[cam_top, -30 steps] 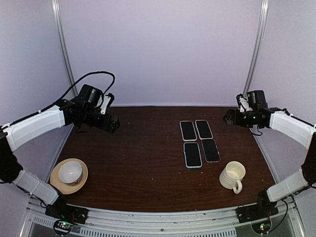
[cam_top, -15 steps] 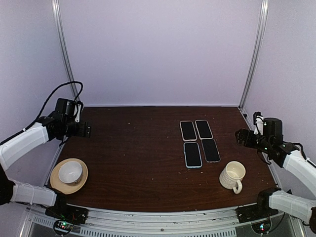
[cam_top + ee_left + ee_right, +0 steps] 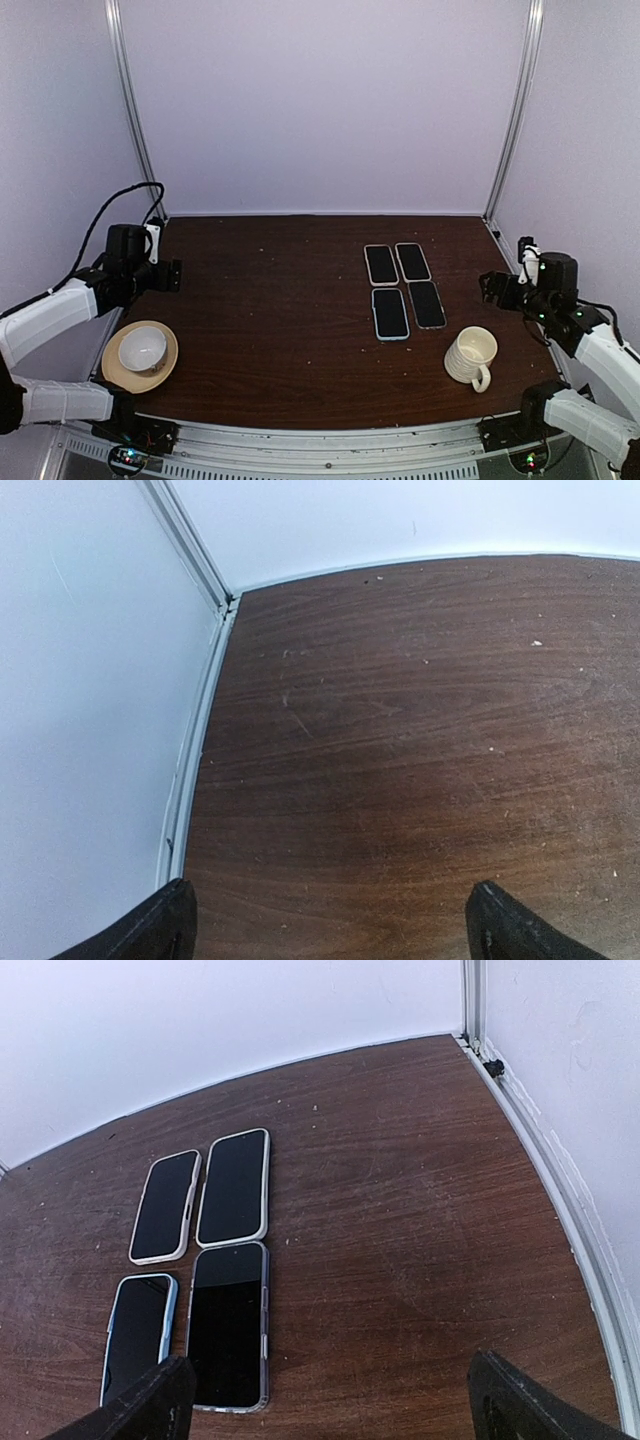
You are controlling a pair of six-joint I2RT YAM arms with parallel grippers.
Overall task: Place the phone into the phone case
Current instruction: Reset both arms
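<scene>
The left end effector [image 3: 168,274] is being held over bare desk [image 3: 280,330] with its fingers spread wide apart and nothing between them, and a white cup [image 3: 142,349] is resting on a tan saucer [image 3: 112,362] just behind it, toward the arm bases. The right end effector [image 3: 330,1405] is being held equally wide apart and empty, with a ribbed cream mug [image 3: 470,357] standing near its inner side. Ahead and to its left, four cased phones are lying flat, screens up, in a tight block: the narrow white-cased phone [image 3: 165,1205] and the wide white-cased phone [image 3: 233,1186] farther off, the blue-cased phone [image 3: 138,1325] and the grey-rimmed phone [image 3: 229,1322] nearer.
</scene>
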